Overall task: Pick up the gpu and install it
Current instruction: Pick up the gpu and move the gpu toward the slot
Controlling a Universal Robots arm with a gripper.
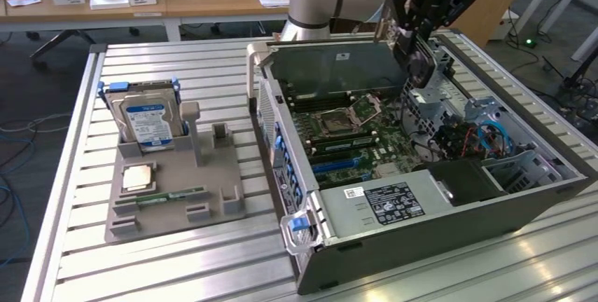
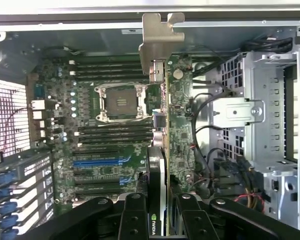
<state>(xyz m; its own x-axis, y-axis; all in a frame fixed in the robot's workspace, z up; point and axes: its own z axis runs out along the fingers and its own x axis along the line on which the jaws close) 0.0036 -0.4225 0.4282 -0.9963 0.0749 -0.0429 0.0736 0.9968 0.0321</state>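
Wrist view: gpu (image 2: 157, 170) edge-on in pinch of tool (image 2: 160, 216), above the motherboard (image 2: 115, 142).

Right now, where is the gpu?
The gpu is gripped in the claw, hanging over the open computer case at the exterior view's right, above the motherboard, near the silver drive cage.

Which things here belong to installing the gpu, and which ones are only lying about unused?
For the job: gpu, clamped in the hand; open computer case; its motherboard.
Lying about: hard drive, memory stick and square chip, all in the grey holder beside the case.
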